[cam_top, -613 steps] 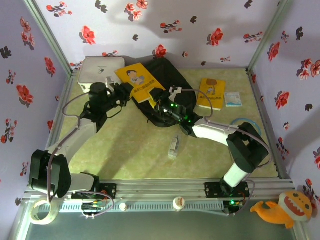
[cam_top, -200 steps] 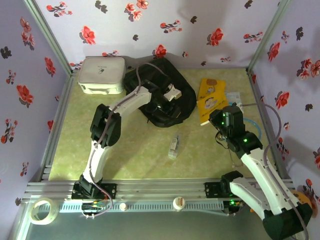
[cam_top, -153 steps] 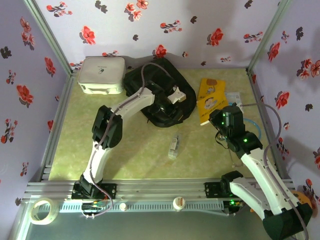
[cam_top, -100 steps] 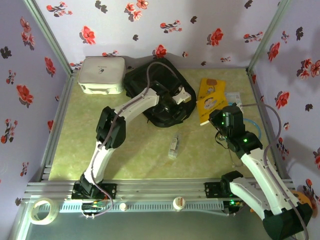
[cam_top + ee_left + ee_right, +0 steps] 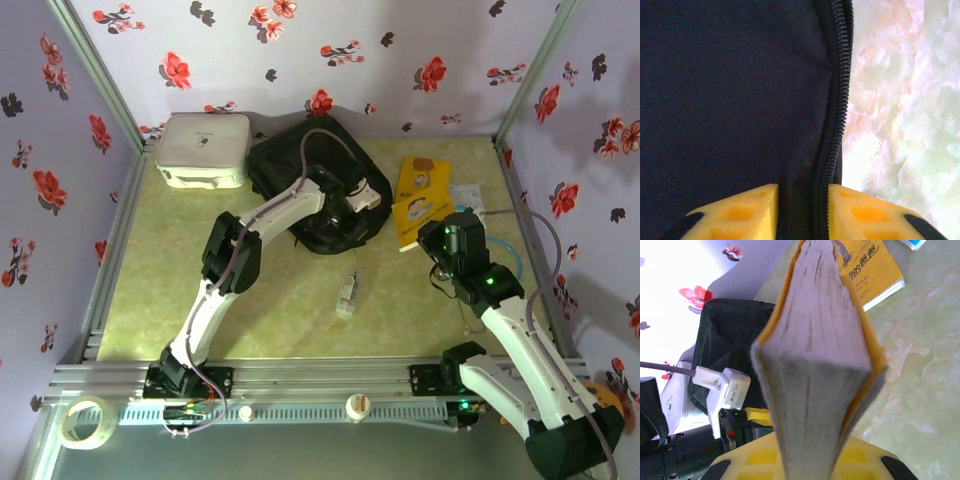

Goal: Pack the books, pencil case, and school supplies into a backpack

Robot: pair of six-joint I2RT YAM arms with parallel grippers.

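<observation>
- The left gripper (image 5: 802,210) sits at the right edge of the backpack (image 5: 300,165), its fingers close on either side of the zip (image 5: 840,100) with black cloth filling the gap; I cannot tell whether they truly clamp it
- The right gripper (image 5: 807,460) is pinching a yellow book (image 5: 815,365) by its lower end, upright, page edges facing the wrist camera, held above the table (image 5: 270,290) just to the right of the backpack
- A second book (image 5: 425,170) lies flat on the table beyond it, with a small packet (image 5: 465,197) beside it
- Likely step: hold the bag's mouth open so the held book can go in; most of the packing looks undone
- Risk: the thin zip edge could slide out of the left fingers when lifted, since little cloth is caught, and the mouth would fall shut
- Risk: the book is gripped at one end only and its pages fan a little, so it may swing or slip if it catches the bag's rim
- Risk: the left wrist sits right where the book must enter, so the two arms could knock together
- Risk: a soft bag may drag across the table instead of opening
</observation>
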